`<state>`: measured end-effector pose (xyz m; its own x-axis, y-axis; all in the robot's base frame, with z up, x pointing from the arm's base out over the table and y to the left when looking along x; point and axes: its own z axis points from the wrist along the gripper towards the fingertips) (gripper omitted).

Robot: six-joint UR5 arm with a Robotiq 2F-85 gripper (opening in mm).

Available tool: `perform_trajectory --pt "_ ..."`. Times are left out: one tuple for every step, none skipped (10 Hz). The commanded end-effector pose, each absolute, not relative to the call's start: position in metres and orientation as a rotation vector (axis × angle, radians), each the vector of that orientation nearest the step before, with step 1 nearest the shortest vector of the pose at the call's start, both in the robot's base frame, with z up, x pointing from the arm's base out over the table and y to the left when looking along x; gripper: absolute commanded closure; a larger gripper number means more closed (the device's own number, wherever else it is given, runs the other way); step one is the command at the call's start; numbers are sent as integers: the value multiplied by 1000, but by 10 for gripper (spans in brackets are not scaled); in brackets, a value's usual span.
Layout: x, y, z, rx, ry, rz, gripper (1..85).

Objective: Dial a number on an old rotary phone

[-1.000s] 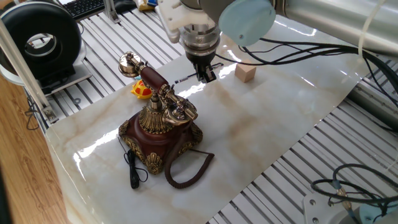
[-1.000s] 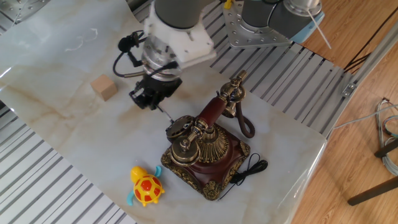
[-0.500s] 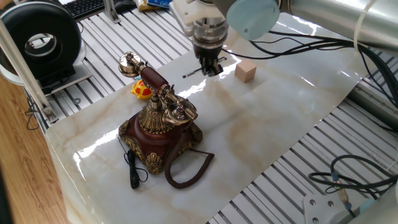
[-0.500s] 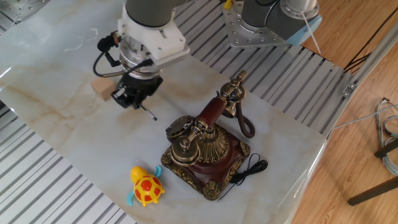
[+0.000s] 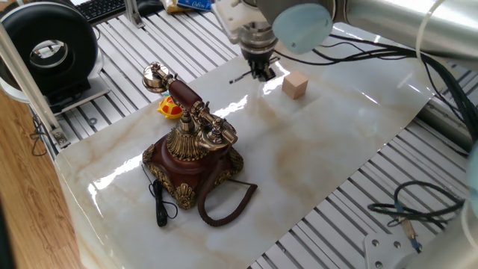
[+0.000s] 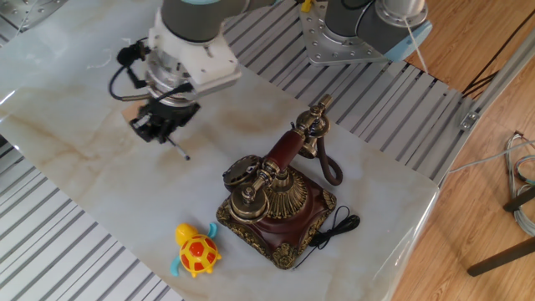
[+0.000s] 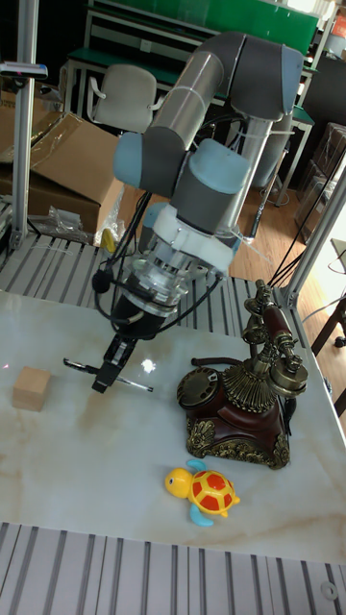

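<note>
An old rotary phone [image 6: 269,194] with a red-brown base and brass trim stood near the middle of a marble table [image 6: 75,180], its handset on the cradle and its dial [image 6: 242,170] facing roughly ten o'clock in the other fixed view. The gripper [image 6: 160,127] hovered well apart from the phone, toward ten o'clock from it, jaws closed on a thin silver stylus [image 6: 177,150] that slanted down and out from the fingers. A small wooden block [image 5: 295,85] sat just beside the gripper; a yellow toy turtle [image 6: 196,252] lay near the phone's base, at about seven o'clock.

To dial well, the arm would likely need to bring the stylus tip back over the dial, seat it squarely in one finger hole, then sweep a steady arc without letting the stylus slip in the jaws.

Compared with a second earlier, the gripper had drawn away from the dial, moving toward the block, the stylus still clamped. The phone had not shifted.
</note>
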<state>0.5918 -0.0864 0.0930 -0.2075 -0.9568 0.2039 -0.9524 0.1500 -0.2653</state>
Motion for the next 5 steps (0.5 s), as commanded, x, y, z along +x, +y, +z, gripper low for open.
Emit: perform_trajectory --pt "597 -92 83 -1983 2330 -470 843" --pt "592 -91 81 -1965 2362 -449 843" --pt "589 -95 82 -1953 2390 -458 843" --pt "593 -101 84 -1948 2389 -499 843" --pt "594 -96 83 -1942 2378 -478 843"
